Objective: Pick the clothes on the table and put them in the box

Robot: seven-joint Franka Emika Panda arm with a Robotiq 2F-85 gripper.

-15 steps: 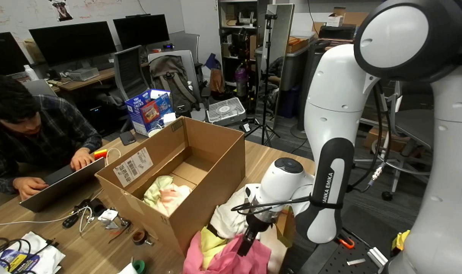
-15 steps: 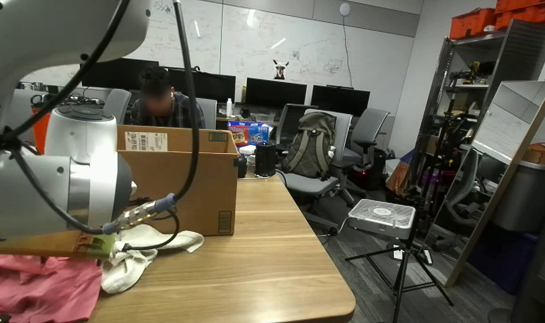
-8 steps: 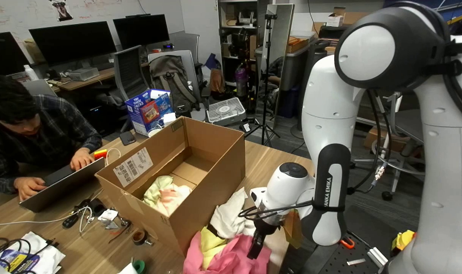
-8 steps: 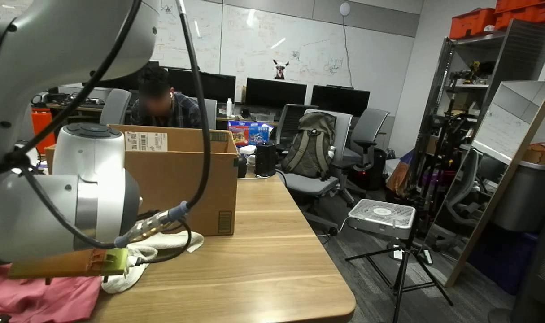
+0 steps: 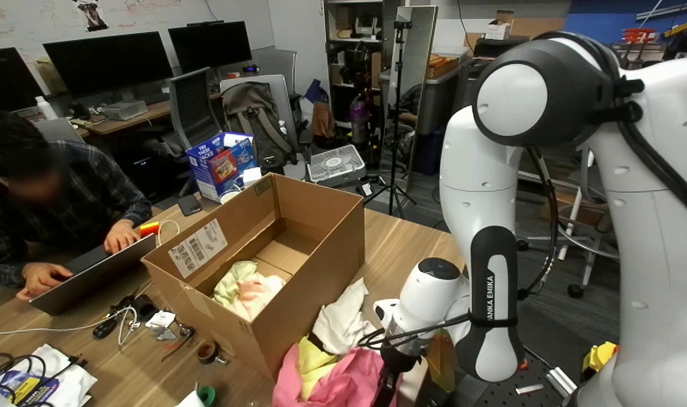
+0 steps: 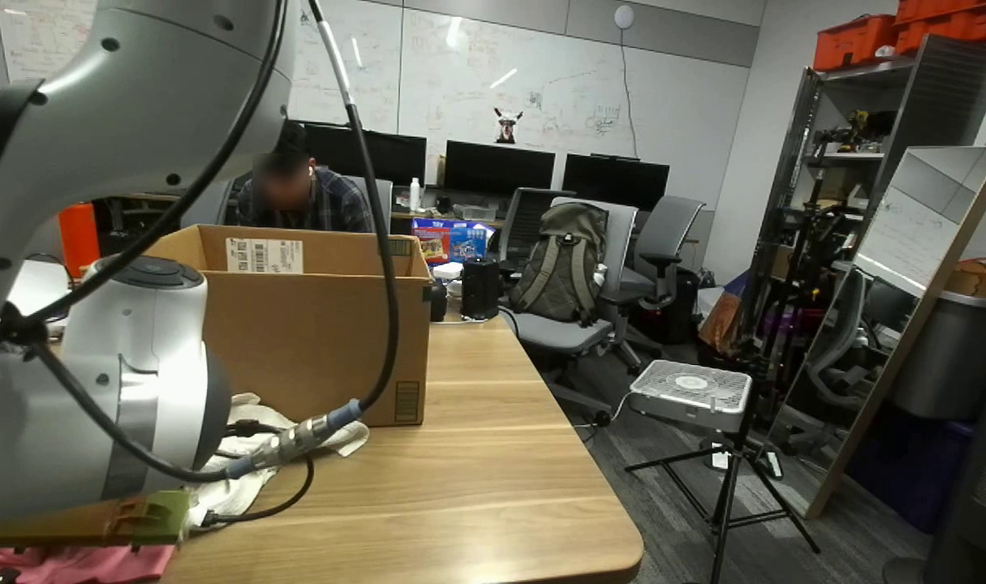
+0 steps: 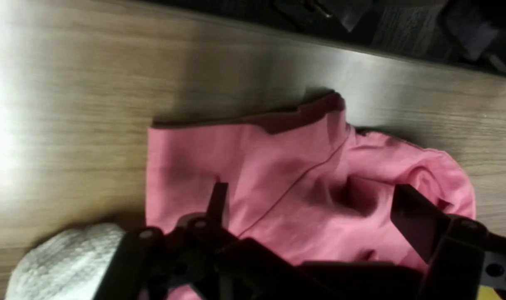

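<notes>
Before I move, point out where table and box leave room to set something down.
Bare table shows between the box, the white cloth and the rounded corner; inside, box floor past the piled clothes. Crowded: the pink garment under the open gripper, and the laptop side, with white packet and brown roll.

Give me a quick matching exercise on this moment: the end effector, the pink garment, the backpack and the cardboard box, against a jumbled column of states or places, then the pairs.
Things:
1. end effector
2. pink garment
3. backpack
4. cardboard box

States or places:
A. lies crumpled on the table
B. has pale cloth inside
C. stands open
D. rests on a chair

Pairs: 1-C, 2-A, 3-D, 4-B
</notes>
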